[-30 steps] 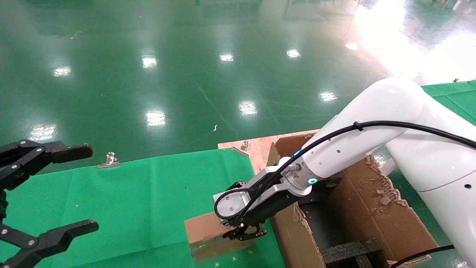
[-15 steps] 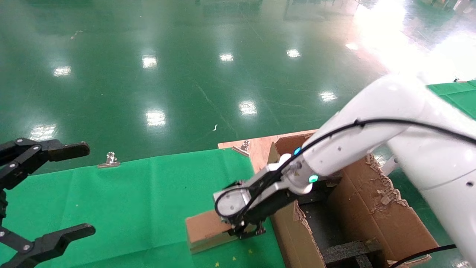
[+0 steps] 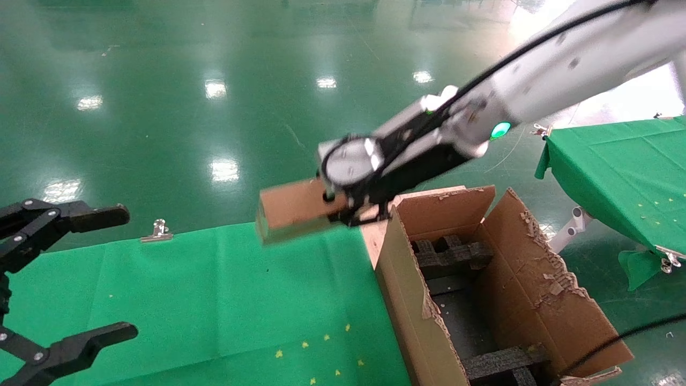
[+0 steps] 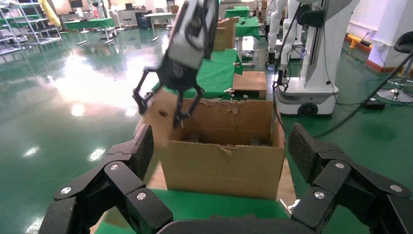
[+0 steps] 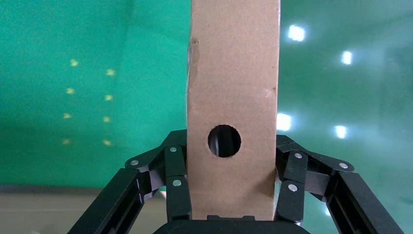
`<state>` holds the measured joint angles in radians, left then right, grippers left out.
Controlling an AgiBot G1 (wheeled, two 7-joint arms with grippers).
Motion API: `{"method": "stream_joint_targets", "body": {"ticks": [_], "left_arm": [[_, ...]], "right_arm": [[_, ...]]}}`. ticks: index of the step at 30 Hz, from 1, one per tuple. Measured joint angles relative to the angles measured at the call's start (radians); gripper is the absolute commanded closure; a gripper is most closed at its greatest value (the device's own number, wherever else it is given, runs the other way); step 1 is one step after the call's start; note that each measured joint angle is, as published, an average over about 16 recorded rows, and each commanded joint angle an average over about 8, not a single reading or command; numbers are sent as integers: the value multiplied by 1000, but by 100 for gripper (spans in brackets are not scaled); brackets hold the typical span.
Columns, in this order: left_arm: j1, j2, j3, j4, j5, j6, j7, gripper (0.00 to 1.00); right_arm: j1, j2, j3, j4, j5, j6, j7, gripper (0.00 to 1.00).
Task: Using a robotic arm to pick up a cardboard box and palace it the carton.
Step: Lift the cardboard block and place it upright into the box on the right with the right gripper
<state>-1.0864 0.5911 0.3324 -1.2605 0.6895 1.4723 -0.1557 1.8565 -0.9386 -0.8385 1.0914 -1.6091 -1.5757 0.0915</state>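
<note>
My right gripper (image 3: pixel 356 212), on the white robotic arm (image 3: pixel 536 86), is shut on the small brown cardboard box (image 3: pixel 292 209). It holds the box in the air above the green cloth, just left of the carton's far left corner. In the right wrist view the box (image 5: pixel 234 87) with its round hole sits clamped between the fingers (image 5: pixel 176 187). The large carton (image 3: pixel 412 316) with torn edges and black foam inserts (image 3: pixel 501 362) stands open at lower right; it also shows in the left wrist view (image 4: pixel 221 165). My left gripper (image 3: pixel 80 273) is open and empty at the far left.
A green cloth (image 3: pixel 214 300) covers the table, held by a metal clip (image 3: pixel 157 230) at its far edge. A wooden board edge (image 3: pixel 375 236) shows beside the carton. Another green-covered table (image 3: pixel 621 171) stands at the right. Glossy green floor lies beyond.
My right gripper has lifted the cardboard box off the green cloth and carried it up and away from me, to above the table's far edge. The left arm has not moved.
</note>
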Motion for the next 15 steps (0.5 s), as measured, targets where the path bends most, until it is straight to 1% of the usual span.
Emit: {"method": "stream_joint_targets", "body": {"ticks": [4,9,15], "left_arm": [[0,0,0,0,0,0,0,0],[0,0,0,0,0,0,0,0],[0,0,0,0,0,0,0,0]], "right_arm": [[45,12,-16,-23,16,2,-14,100],[79,38,-33,-45,34,4,-24,100],[109,109,-53,-52,55,1,-21,100]]}}
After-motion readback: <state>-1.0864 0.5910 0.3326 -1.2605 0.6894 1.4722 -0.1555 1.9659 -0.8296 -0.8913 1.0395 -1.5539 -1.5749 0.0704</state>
